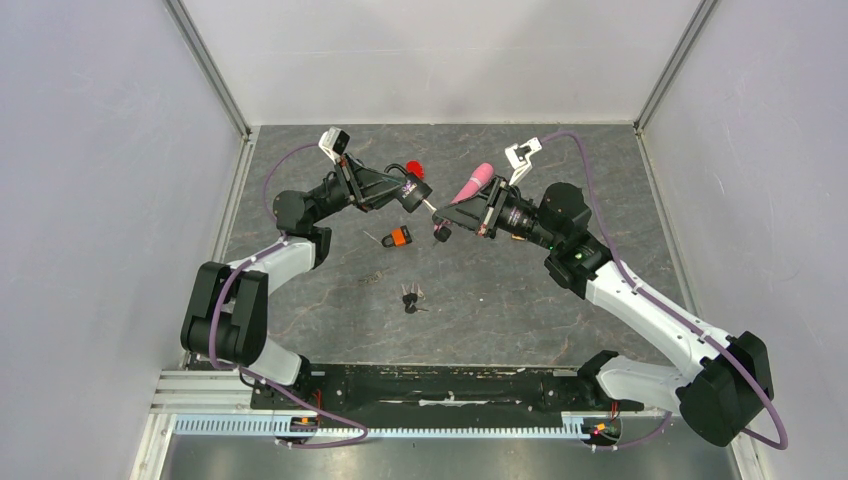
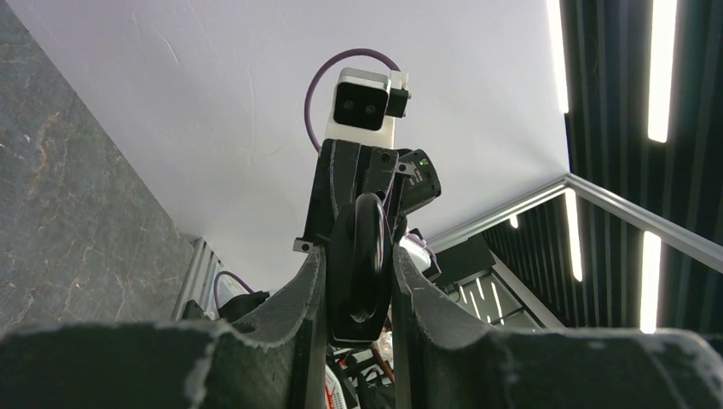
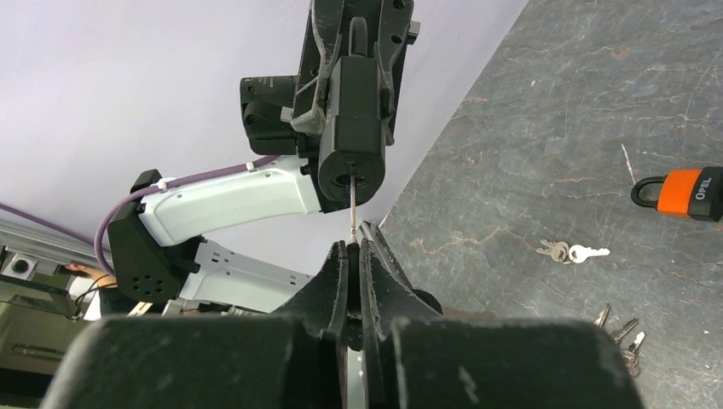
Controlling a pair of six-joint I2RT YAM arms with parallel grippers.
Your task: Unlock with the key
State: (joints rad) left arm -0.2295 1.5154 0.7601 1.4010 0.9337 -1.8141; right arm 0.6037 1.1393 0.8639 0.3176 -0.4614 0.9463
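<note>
The black padlock (image 3: 354, 119) is held in the air, pinched between the fingers of the left claw (image 2: 359, 285), its keyhole facing the right claw (image 3: 353, 256). The right claw is pressed together on the key (image 3: 352, 204), whose tip meets the keyhole just ahead of it. Both claws hang above the grey stone-patterned table (image 1: 520, 300). An orange padlock (image 1: 400, 237) lies beneath them, with key bunches (image 1: 411, 298) nearer the bases. The plain walls (image 1: 100, 200) stand well apart.

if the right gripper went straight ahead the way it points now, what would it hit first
The black padlock clamped in the left gripper. The right gripper pinches a key whose tip is at the keyhole, possibly just inside, though depth is unclear.
</note>
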